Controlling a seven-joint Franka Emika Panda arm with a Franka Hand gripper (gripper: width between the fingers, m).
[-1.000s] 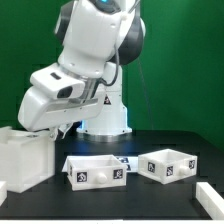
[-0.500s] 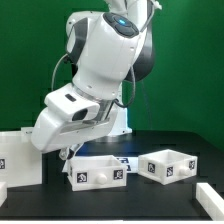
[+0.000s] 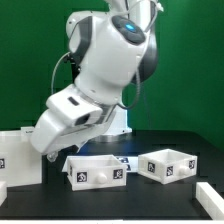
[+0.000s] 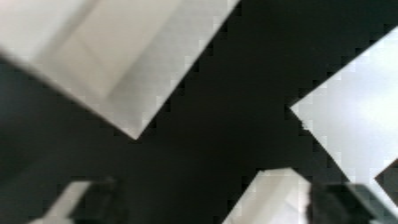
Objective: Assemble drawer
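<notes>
**Drawer in parts, exterior view.** The boxy housing (image 3: 22, 158) stands at the left edge of the frame. One shallow tray (image 3: 95, 172) sits at lower centre. The second tray (image 3: 168, 166) lies to its right, apart from it. All three rest on the dark surface (image 3: 130, 205), and none is joined to another.

The arm (image 3: 100, 70) leans down from upper centre. Its wrist hangs low over the gap between the housing and the centre tray, just above that tray's left rim. The tool (image 4: 214, 198) just shows below the wrist in this view. In the wrist view its fingers (image 4: 89, 200) stand wide apart with nothing clamped between them, so read it as open and empty. That view is blurred: pale faces of parts cross it, and you cannot tell which part is which.

**Hazards, as judged.**
- If you descend off-line from here, one finger may land on the tray's thin wall rather than astride it. That could tip the light tray or skate it across the surface.
- A low sideways sweep could knock the housing with the wrist's bulk.
- Closing on an unconfirmed target risks a corner pinch that lets the tray twist free on lifting.
</notes>
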